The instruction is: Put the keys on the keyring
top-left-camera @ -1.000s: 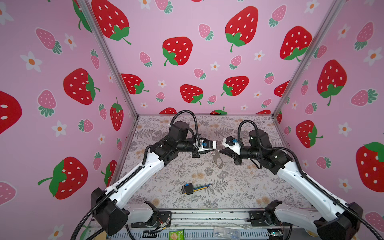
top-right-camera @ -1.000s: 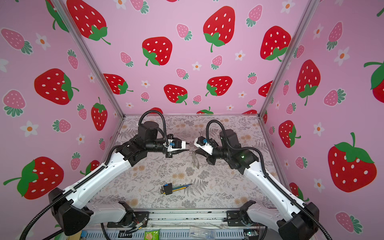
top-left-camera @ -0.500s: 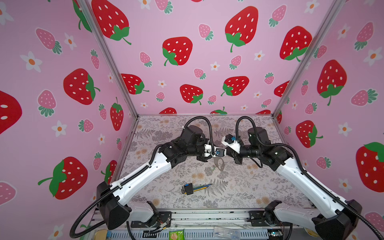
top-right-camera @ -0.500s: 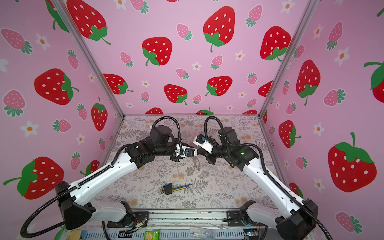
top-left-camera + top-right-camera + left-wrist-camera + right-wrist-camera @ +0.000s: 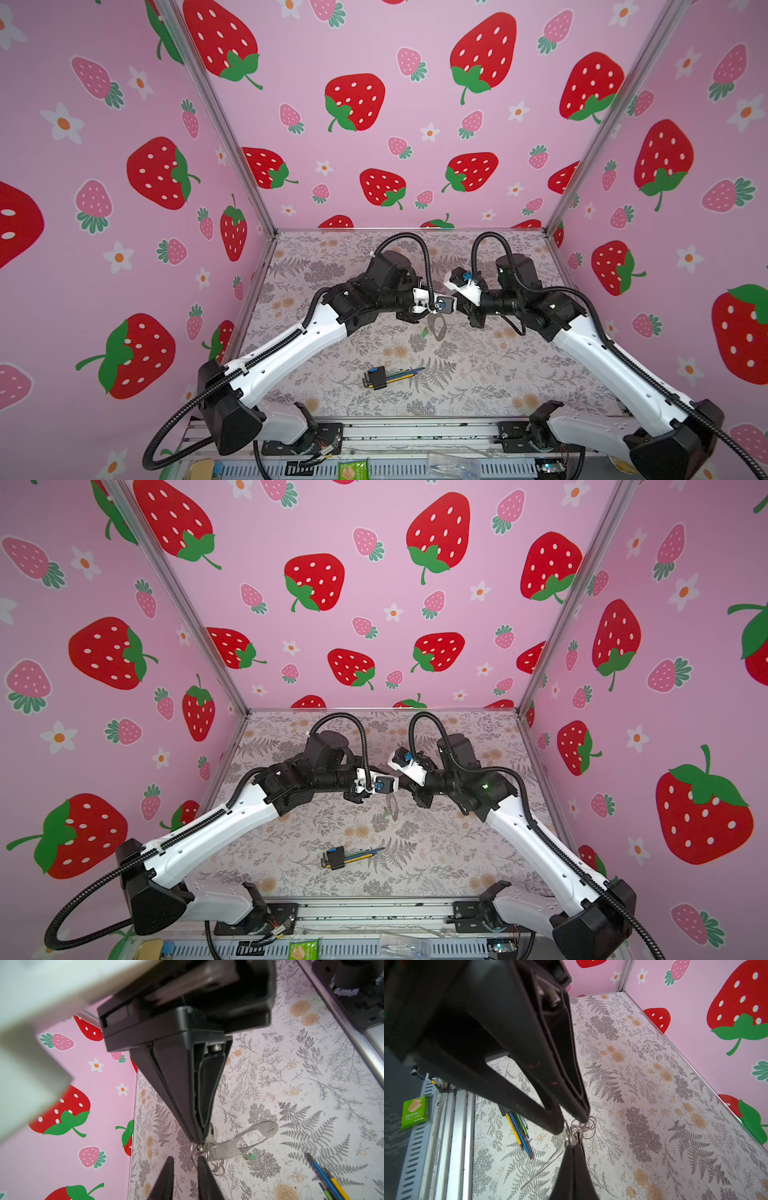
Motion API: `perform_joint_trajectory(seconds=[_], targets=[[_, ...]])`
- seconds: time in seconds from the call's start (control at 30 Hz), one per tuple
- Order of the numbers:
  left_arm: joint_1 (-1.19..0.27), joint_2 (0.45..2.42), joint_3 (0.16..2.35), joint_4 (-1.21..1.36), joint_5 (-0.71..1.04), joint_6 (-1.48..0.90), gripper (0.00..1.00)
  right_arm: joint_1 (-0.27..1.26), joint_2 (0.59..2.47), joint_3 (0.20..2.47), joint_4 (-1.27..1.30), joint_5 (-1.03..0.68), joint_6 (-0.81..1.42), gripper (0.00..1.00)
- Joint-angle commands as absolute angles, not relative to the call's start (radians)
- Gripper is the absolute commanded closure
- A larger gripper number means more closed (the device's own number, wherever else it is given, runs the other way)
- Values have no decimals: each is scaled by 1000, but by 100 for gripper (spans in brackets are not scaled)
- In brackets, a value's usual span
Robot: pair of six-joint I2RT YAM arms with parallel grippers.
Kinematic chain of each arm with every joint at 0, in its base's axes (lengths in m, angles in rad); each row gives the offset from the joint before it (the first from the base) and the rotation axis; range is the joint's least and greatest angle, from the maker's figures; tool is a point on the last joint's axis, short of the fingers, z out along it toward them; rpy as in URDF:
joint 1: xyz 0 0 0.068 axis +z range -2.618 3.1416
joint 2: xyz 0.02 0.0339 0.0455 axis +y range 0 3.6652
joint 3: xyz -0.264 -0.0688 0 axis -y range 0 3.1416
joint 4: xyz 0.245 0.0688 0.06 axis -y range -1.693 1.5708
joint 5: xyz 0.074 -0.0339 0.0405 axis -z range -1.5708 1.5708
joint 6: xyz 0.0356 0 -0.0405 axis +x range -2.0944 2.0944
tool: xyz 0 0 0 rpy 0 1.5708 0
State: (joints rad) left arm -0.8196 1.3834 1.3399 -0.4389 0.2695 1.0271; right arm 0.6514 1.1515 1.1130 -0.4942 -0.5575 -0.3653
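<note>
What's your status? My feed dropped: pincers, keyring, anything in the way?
Right pincer shut on keyring rings, strap hanging. Left pincer open, tips at the rings. Green-tagged key by strap. Hex wrenches on mat, clear of pincers.

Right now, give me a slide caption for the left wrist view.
Shut right gripper holds the keyring by its rings; the open left gripper reaches the same rings.

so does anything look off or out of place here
Nothing is spilled or damaged. The one stray is the bundle of coloured hex wrenches lying alone on the mat near the front, well apart from the keyring, which hangs in mid-air further back.
</note>
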Motion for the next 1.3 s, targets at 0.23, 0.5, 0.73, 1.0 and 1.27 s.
perform_joint_trajectory(seconds=[0.23,0.5,0.73,1.0,1.27], targets=[[-829,1411,1390,-455,262,1021,79,647,1137,1123,-444,-564,-348,100],[-828,1425,1401,-460,256,1020,86,647,1123,1107,-420,-560,-349,100],[-829,1431,1408,-464,256,1017,99,648,1106,1091,-392,-550,-352,100],[-818,1439,1419,-454,294,954,100,649,1075,1045,-343,-494,-344,87],[-727,1390,1368,-334,513,781,100,637,979,928,-246,-449,-313,65]])
